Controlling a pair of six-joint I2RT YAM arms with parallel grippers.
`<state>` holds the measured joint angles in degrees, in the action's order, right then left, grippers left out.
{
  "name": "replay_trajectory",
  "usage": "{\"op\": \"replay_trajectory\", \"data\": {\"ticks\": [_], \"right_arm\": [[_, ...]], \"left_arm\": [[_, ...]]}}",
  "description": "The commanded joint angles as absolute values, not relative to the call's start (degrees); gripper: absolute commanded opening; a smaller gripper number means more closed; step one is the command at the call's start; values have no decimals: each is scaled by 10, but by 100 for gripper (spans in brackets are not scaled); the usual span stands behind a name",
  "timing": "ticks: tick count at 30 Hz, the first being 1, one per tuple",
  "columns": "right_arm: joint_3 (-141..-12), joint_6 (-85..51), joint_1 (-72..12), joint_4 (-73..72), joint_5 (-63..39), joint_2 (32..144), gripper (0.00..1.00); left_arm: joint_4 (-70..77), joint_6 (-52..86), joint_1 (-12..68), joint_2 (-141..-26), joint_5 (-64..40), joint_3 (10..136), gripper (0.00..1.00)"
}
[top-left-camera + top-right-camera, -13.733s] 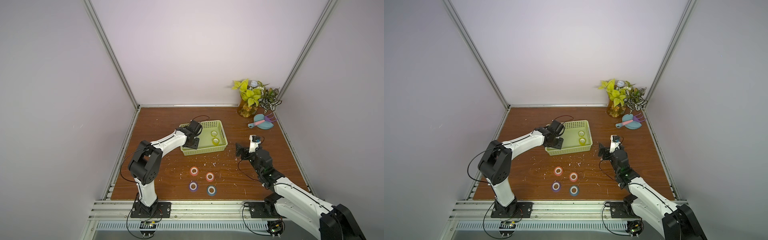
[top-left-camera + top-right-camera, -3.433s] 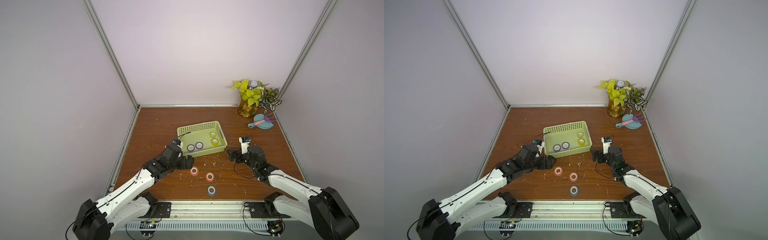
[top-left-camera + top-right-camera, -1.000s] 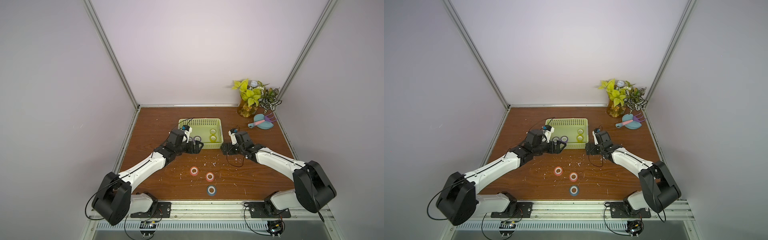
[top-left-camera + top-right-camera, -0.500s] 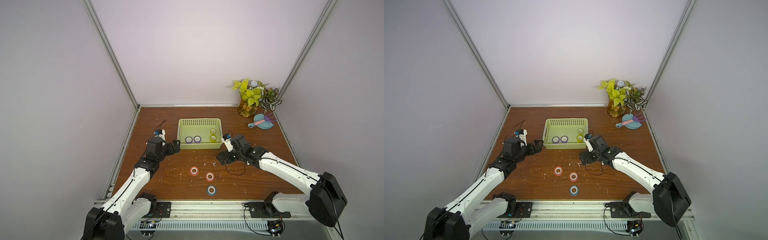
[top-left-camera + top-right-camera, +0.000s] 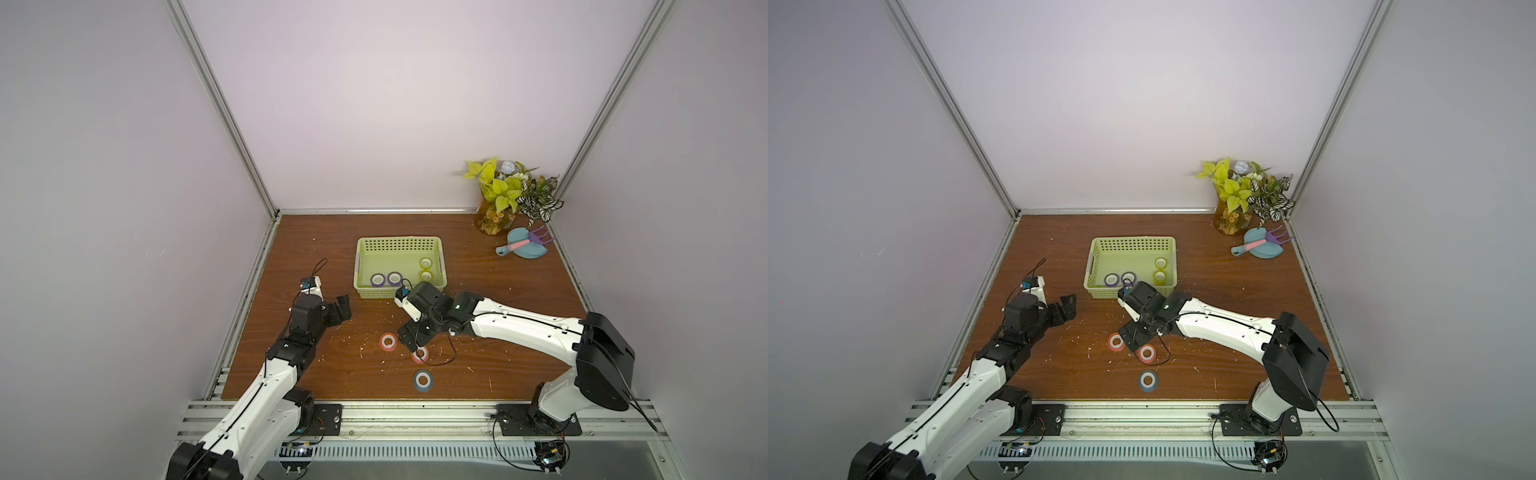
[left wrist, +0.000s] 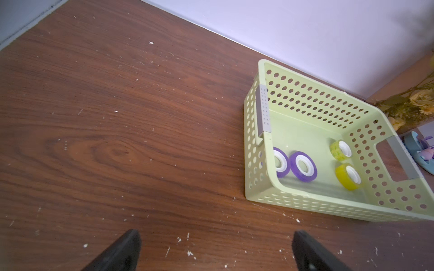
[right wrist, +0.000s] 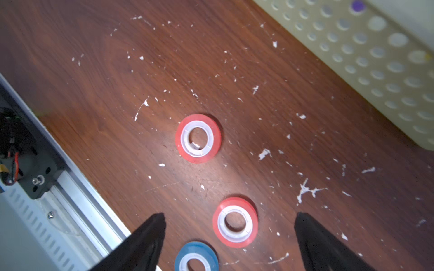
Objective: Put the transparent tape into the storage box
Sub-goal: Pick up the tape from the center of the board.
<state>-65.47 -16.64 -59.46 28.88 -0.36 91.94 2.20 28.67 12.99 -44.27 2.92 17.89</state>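
The box (image 5: 399, 241) sits flat near the middle of the desk (image 5: 507, 286), closer to the back wall than to the front rail. 4 rolls of tape are inside it. The 2 purple rolls (image 5: 377, 279) lie flat, side by side and touching, by its near left corner. The 2 yellow rolls (image 5: 426, 262) lie flat along its right wall, one behind the other. The left wrist view shows the purple rolls (image 6: 303, 166) and yellow rolls (image 6: 347, 176) the same way.

3 rolls lie flat on the desk in front of the box, outside it: the left red roll (image 5: 388, 342), the right red roll (image 5: 420, 354) and the blue roll (image 5: 423, 380), which is nearest the front rail.

The right fingers (image 5: 409, 336) are spread wide and point down over the right red roll. In the right wrist view this roll (image 7: 235, 222) lies between the 2 fingers (image 7: 145, 241) and touches neither. The left red roll (image 7: 198, 138) lies beyond the tips. The blue roll (image 7: 196, 257) is just in front of the right red roll. The tips are well above the desk.

The left fingers (image 5: 343, 306) are spread wide and hold nothing. They hang over bare desk left of the box, apart from it.

A plant (image 5: 505, 195) and a dustpan (image 5: 528, 249) stand in the far right corner. White flecks are scattered over the desk.
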Motion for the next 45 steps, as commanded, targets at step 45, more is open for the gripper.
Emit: {"op": "replay_trajectory", "data": {"ticks": [45], "right_arm": [[-866,-168,-658,374,76,1170,73]], "left_arm": [[92,263,122,-299,62,73,100]]}}
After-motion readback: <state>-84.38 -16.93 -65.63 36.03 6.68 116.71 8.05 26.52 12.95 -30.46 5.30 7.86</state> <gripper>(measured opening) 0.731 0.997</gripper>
